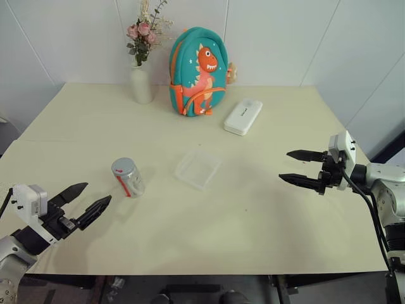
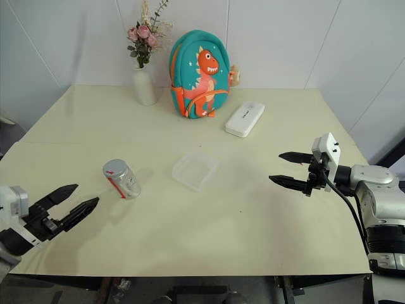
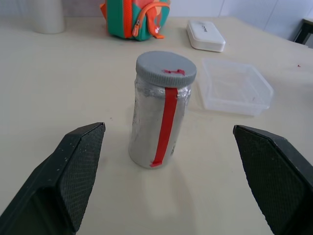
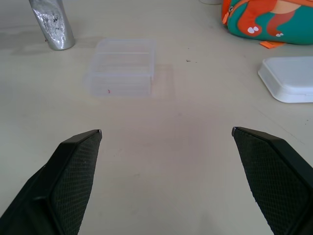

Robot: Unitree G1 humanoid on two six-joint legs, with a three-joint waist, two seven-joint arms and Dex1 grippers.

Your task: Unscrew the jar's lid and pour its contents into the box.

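Observation:
The jar [image 1: 129,178] stands upright on the cream table, left of centre, with a red strip down its side; its inside looks frosted and the contents are hidden. Its grey lid [image 3: 166,68] is screwed on top. The clear box [image 1: 198,168] lies flat just right of the jar. My left gripper [image 1: 83,204] hovers open near the front left edge, pointing at the jar with a gap between them. My right gripper [image 1: 294,166] is open at the right side, pointing left toward the box [image 4: 122,66], well apart from it.
A teal dinosaur backpack [image 1: 197,72] and a white vase [image 1: 142,82] with pink flowers stand at the table's back. A white oblong case [image 1: 243,116] lies behind and to the right of the box. The table's front edge [image 1: 209,272] runs below both grippers.

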